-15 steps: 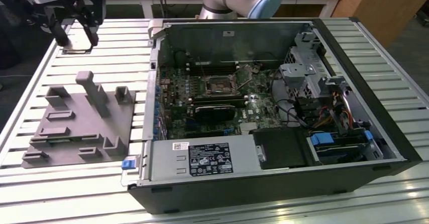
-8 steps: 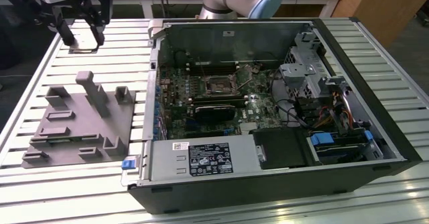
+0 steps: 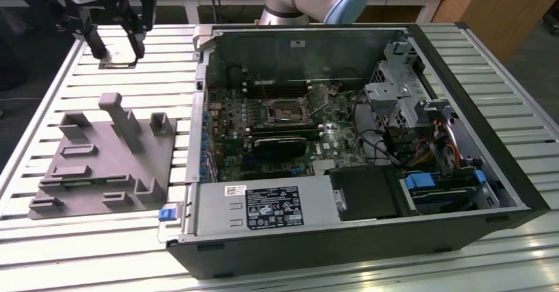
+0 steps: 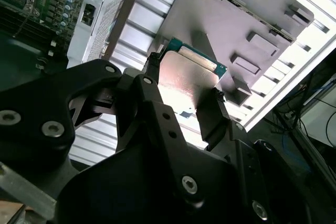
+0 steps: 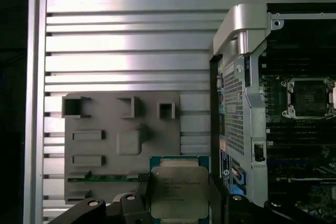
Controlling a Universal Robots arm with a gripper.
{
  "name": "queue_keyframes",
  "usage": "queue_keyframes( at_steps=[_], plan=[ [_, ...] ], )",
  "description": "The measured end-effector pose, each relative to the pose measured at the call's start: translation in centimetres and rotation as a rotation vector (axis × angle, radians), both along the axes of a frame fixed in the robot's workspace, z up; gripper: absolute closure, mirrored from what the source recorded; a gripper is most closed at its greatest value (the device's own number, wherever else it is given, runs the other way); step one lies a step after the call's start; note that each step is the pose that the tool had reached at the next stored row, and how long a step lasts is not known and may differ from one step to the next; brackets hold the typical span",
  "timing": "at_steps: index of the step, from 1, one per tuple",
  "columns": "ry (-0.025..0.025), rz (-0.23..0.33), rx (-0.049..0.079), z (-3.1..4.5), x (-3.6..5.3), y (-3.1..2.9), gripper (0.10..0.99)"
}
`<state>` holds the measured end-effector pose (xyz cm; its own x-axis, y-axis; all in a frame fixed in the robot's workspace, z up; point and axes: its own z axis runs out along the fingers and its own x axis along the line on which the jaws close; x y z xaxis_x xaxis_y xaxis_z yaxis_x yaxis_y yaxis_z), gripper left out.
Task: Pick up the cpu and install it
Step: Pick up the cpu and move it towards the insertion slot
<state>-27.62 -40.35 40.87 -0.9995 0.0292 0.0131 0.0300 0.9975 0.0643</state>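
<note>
First wrist view shows you the cpu (image 5: 179, 192) pinched by its opposite edges in the gripper (image 5: 179, 205), closed to the chip's width, raised clear outside the computer case (image 5: 239, 103), beside its wall. Judge it light, stiff, thin and slick, with a fragile underside; grip the rim only.

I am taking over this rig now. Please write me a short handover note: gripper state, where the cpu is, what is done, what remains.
Gripper: shut on the cpu, held above the slatted table, near the grey fixture plate, on the exterior view's left of the computer case.
Done: cpu picked up.
Left: installation. The CPU socket on the motherboard looks empty.
</note>
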Motion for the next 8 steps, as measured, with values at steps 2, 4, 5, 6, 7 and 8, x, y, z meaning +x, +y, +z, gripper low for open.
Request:
queue_keyframes(
  at_steps=[2, 4, 5, 6, 7, 8],
  plan=[
    [0.0, 0.0, 0.0, 0.0, 0.29, 0.03, 0.553],
    [0.0, 0.0, 0.001, 0.0, 0.59, 0.07, 0.553],
    [0.0, 0.001, 0.001, 0.0, 0.73, 0.09, 0.553],
    [0.0, 0.001, 0.001, 0.0, 0.88, 0.11, 0.553],
    [0.0, 0.001, 0.001, 0.0, 1.02, 0.13, 0.553],
    [0.0, 0.001, 0.001, 0.0, 1.14, 0.16, 0.553]
  ],
)
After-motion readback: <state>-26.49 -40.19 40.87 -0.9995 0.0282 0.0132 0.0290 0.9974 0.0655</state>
